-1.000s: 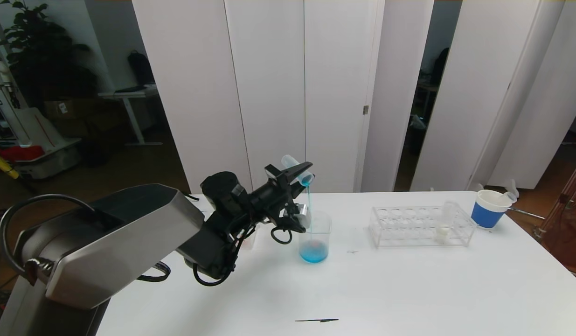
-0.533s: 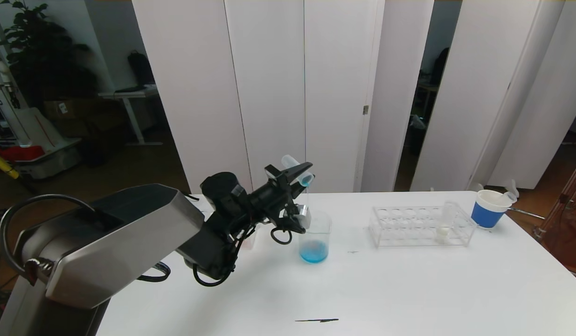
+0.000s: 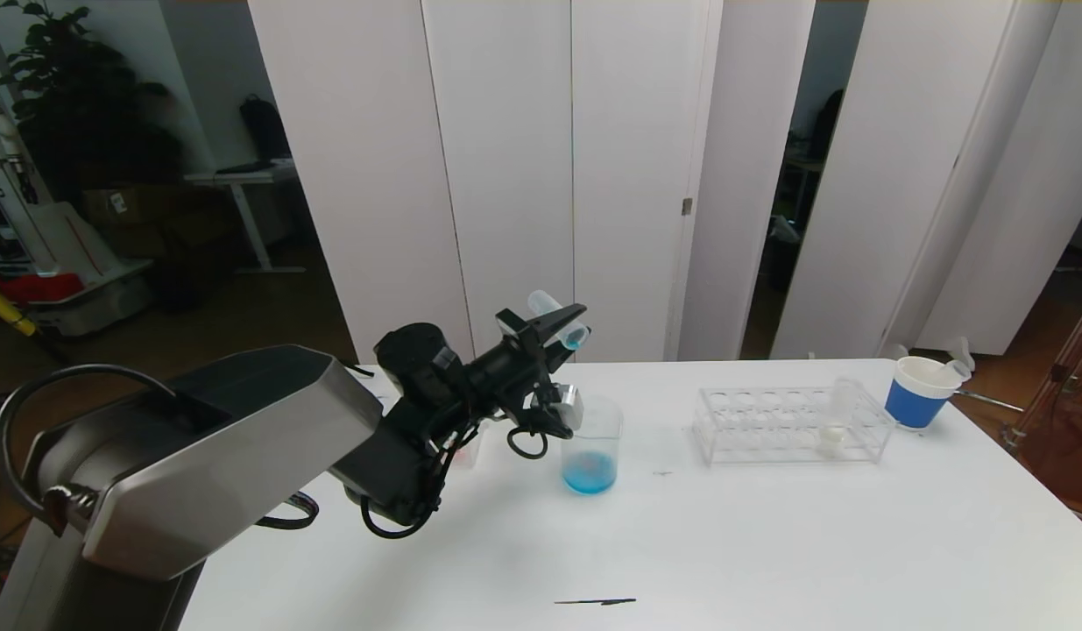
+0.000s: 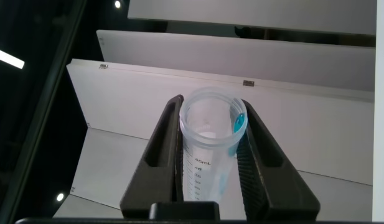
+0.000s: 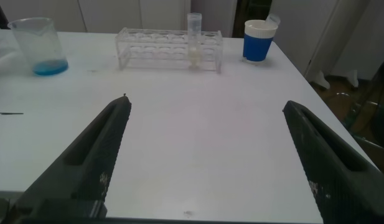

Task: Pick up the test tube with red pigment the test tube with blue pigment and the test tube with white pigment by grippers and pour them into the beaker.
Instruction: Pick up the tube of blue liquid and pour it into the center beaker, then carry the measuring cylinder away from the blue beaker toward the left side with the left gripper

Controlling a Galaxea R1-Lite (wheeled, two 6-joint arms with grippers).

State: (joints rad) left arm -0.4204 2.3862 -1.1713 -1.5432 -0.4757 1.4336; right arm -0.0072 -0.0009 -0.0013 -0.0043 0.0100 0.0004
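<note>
Left gripper [image 3: 565, 326] above beaker [image 3: 591, 443], jaws clamping tilted blue-pigment test tube [image 3: 559, 319].

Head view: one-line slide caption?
Left gripper holds the tipped, nearly drained blue test tube above the beaker of blue liquid.

The test tube with blue pigment [image 3: 559, 318] is clear and tipped over above the beaker [image 3: 590, 443], its open mouth pointing down to the right, with only a little blue left at the rim. The beaker is a clear cup standing upright, with a bit of blue liquid at its bottom. The test tube with white pigment [image 3: 831, 419] stands upright far to the right, with creamy white liquid at its bottom.
</note>
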